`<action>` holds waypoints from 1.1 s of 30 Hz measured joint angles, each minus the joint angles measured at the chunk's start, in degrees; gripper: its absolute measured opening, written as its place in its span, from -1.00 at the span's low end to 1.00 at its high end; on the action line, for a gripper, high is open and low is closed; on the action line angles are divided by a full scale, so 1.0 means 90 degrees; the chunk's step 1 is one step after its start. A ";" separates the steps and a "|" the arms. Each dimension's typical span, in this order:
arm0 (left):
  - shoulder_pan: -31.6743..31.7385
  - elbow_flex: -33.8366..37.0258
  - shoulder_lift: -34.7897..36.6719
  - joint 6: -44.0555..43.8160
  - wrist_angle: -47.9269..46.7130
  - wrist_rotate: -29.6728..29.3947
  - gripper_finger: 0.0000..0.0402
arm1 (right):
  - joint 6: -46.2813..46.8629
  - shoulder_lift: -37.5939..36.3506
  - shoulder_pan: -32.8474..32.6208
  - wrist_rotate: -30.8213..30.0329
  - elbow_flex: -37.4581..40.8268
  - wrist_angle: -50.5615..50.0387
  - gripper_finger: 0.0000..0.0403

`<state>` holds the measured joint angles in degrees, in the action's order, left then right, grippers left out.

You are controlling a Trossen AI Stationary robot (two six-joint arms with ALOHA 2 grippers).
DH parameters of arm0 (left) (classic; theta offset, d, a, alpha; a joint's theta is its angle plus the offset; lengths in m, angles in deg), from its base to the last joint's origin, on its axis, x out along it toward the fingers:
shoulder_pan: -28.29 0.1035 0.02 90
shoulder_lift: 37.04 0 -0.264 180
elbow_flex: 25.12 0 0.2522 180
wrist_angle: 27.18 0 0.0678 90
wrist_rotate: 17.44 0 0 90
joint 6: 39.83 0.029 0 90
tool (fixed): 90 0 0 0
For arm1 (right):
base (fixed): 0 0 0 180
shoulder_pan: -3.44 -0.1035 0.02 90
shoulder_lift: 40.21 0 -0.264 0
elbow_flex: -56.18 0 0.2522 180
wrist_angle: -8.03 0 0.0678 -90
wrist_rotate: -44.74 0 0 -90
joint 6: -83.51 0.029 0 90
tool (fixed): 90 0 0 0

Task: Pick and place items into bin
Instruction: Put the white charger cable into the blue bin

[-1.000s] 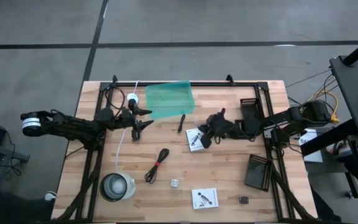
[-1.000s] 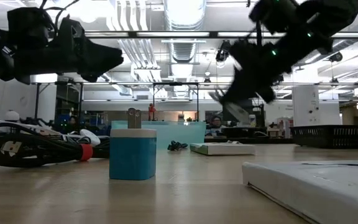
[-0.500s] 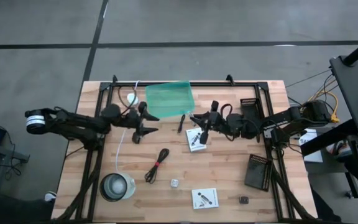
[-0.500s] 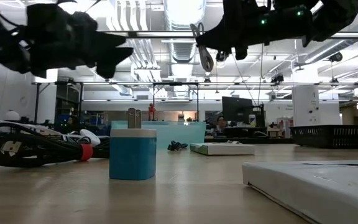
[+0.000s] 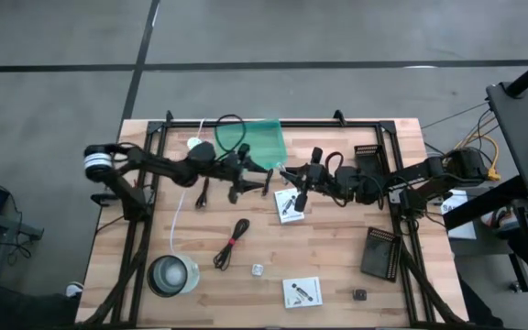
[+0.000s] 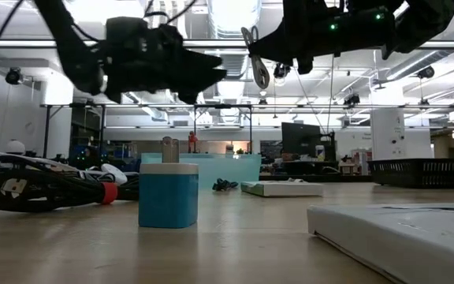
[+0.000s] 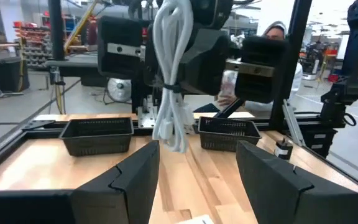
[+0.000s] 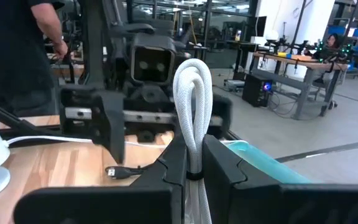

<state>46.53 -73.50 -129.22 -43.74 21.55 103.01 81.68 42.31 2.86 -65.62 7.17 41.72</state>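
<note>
My right gripper (image 5: 294, 180) hovers above the table's middle, shut on a bundled white cord (image 8: 192, 99) bound by a black tie. The bundle also shows in the left wrist view (image 7: 169, 74) and the low view (image 6: 257, 67). My left gripper (image 5: 255, 181) is open and faces it from the table's left, its fingers (image 7: 135, 177) short of the bundle. The teal bin (image 5: 262, 140) rests flat near the far edge, just beyond both grippers. A white card (image 5: 289, 205) lies below the right gripper. A black cable with red tie (image 5: 232, 242), a charger block (image 5: 257, 269) and another card (image 5: 301, 292) lie nearer. My right gripper pinches the white cord bundle between its two fingers at the tied middle (image 8: 193, 163). The fingers reach level from the table's right, across the strands. The bundle is lifted clear and stands roughly upright, its looped end (image 8: 192, 71) sticking up past the fingers.
A clear round container (image 5: 172, 274) stands near the near-left corner. Black perforated baskets stand at the right. A white disc with cord (image 5: 193, 144) sits left of the bin. A blue charger block (image 6: 168, 194) is close in the low view. People show beyond the table.
My right gripper rose from the card by the table's middle and tipped from slanting down to level, carrying the white cord bundle up, then held still. My left arm swung toward the table's right, over the bin's near edge, until its open gripper faced the bundle.
</note>
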 joint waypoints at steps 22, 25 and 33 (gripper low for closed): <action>-0.0005 -0.1887 -0.1475 -0.0024 -0.0019 0.0789 -0.01 | -0.0366 -0.0047 0.0017 -0.0047 0.0000 0.0170 -0.91; -0.0005 -0.1917 -0.1476 -0.0024 -0.0014 0.0659 -0.01 | -0.0364 -0.0047 0.0017 -0.0047 0.0000 0.0168 -0.91; -0.0005 -0.1985 -0.1474 -0.0021 -0.0023 0.0530 -0.04 | -0.0344 -0.0047 0.0015 -0.0036 -0.0006 0.0172 -0.91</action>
<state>46.49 -91.37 -142.49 -43.93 21.35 107.78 78.59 41.89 2.99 -65.94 7.12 43.28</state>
